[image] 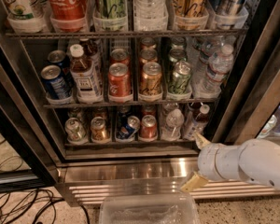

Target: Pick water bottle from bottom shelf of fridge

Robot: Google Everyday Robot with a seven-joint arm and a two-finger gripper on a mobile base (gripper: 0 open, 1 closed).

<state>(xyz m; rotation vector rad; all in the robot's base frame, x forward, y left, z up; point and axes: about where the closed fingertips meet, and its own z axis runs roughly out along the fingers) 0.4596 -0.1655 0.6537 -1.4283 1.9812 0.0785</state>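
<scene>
The fridge stands open, its racks full of drinks. On the bottom shelf, the water bottle stands upright toward the right, clear and ribbed with a white cap. A white-capped bottle of dark drink stands just right of it. My gripper is at the lower right, in front of the steel base, below and a little right of the water bottle. Its two beige fingers are spread apart and hold nothing.
Several cans fill the left lanes of the bottom shelf. The middle rack holds cans and bottles just above. A clear plastic bin sits on the floor in front. Cables lie at the lower left. The door frame runs down the right.
</scene>
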